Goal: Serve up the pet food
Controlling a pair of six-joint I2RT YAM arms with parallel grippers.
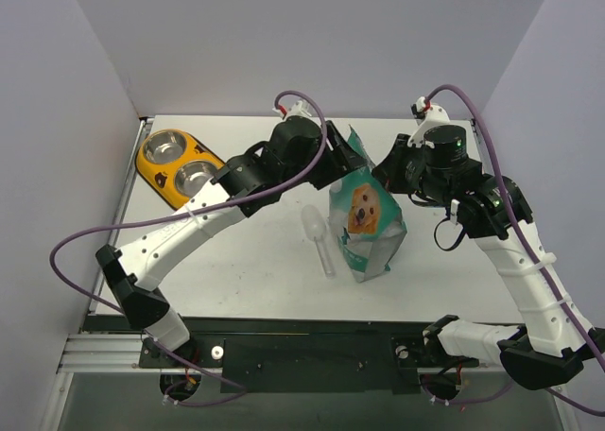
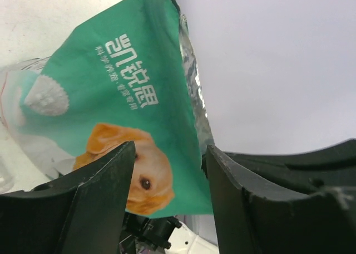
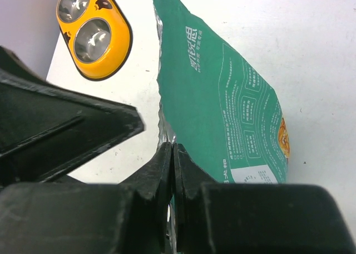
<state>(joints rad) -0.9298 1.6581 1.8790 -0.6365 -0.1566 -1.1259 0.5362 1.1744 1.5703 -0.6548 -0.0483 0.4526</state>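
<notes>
The teal-and-white pouch (image 1: 365, 218) with the golden retriever face stands upright mid-table. The pet food itself is hidden inside it. My right gripper (image 1: 386, 173) is shut on the pouch's torn top edge, its fingertips (image 3: 173, 154) pinching the foil rim of the pouch (image 3: 222, 109). My left gripper (image 1: 337, 163) is open at the other side of the pouch top. In the left wrist view its jaws (image 2: 169, 170) stand wide apart with the pouch's (image 2: 128, 81) upper corner between them, not touching either one.
The clear plastic scoop (image 1: 317, 236) lies on the table just left of the pouch. The yellow double-bowl feeder (image 1: 163, 178) with two empty steel bowls sits at the far left; it also shows in the right wrist view (image 3: 108, 56).
</notes>
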